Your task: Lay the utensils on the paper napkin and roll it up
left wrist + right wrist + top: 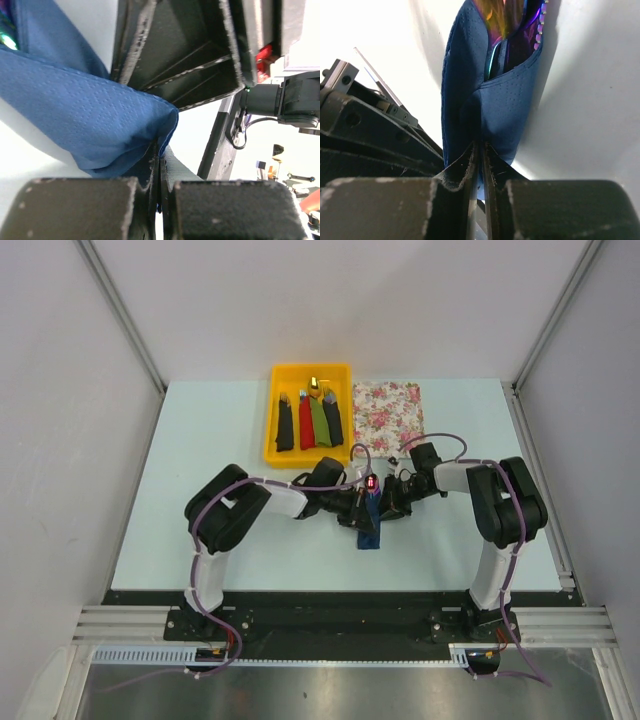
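navy-blue paper napkin [370,532], iridescent purple-blue utensils [519,40], yellow tray [300,457], white-and-pink floral mat [388,405]

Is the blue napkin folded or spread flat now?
Folded. The napkin wraps around the utensils as a narrow bundle; the left pincer and right pincer each pinch its paper.

White-and-black left arm [225,515] and right arm [505,505], looping purple cables [443,436], scuffed, white-flecked black fingers [462,170]

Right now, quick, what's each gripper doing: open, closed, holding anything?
Left gripper: closed, pinching a fold of the blue napkin.
Right gripper: closed on the same napkin, with the utensils tucked inside it.
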Robot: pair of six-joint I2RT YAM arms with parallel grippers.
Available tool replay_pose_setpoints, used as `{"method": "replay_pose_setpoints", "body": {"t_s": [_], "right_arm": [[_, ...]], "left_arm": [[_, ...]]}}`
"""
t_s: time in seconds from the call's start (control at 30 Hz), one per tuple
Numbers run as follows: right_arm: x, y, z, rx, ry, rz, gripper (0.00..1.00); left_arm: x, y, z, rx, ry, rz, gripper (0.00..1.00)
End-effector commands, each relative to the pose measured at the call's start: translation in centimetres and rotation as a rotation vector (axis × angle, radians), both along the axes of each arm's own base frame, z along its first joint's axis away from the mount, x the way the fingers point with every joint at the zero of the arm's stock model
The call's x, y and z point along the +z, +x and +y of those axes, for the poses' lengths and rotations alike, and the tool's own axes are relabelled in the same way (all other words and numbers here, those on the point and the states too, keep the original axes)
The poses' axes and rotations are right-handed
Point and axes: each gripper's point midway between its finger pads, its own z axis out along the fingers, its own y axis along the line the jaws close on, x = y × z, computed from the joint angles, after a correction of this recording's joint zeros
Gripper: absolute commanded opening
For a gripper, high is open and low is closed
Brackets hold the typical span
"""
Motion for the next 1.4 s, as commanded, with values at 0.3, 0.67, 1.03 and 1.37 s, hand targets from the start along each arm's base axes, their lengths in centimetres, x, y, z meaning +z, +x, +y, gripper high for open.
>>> {"method": "replay_pose_setpoints", "body": {"t_s": [0.3, 0.67, 1.03, 1.37], "right_arm": [[-3.7, -0.4, -1.5, -0.017, -0.145, -0.001, 0.11], [-3.5, -0.3, -1.3, -0.013, -0.146, -0.007, 0.11], [0.7, 1.4, -1.9, 0.01, -0.103, -0.063, 0.28], [5.4, 3.3, -3.1, -0.004, 0.015, -0.113, 0.43]], "left_arm": [[3.3, 0.5, -2.9, -0.009, -0.104, -0.057, 0.0], [-0.7, -1.5, -2.7, -0.076, -0.061, -0.019, 0.0], [-4.4, -1.0, -0.7, -0.018, 0.01, 0.057, 0.0], [-5.0, -0.7, -0.3, -0.016, 0.035, 0.041, 0.07]]}}
